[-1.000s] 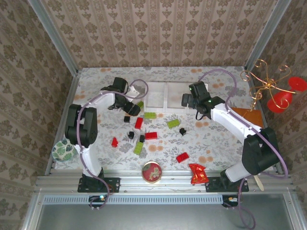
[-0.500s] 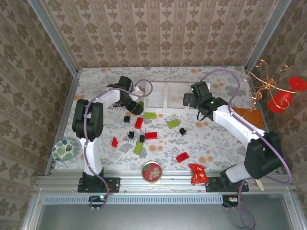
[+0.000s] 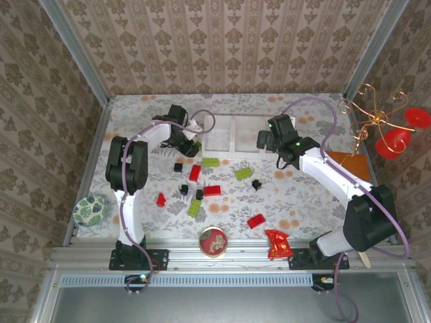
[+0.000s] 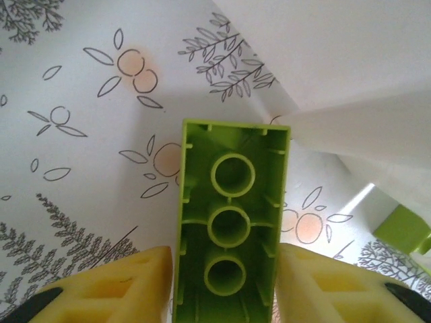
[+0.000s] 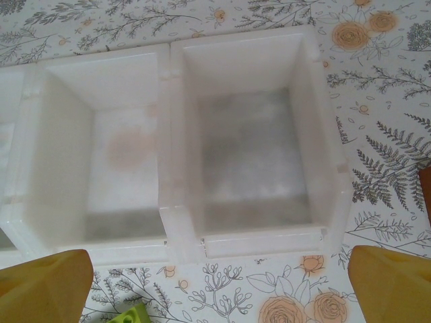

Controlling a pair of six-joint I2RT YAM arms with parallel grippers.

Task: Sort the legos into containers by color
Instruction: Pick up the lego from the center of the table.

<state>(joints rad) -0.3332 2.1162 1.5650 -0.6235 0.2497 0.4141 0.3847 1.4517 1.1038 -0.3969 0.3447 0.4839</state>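
Beside the tray's left end, the left gripper (image 4: 225,276) straddles a lime-green lego (image 4: 230,202), its hollow underside facing the wrist camera.
Both yellow pads (image 4: 135,286) flank the brick's long sides, just beside the white three-compartment tray (image 3: 232,134). The right gripper (image 5: 215,293) hangs above the tray's right end, jaws spread wide. On the table (image 3: 303,202) lie three more green legos (image 3: 211,162), four red legos (image 3: 212,190) and four black legos (image 3: 256,184).
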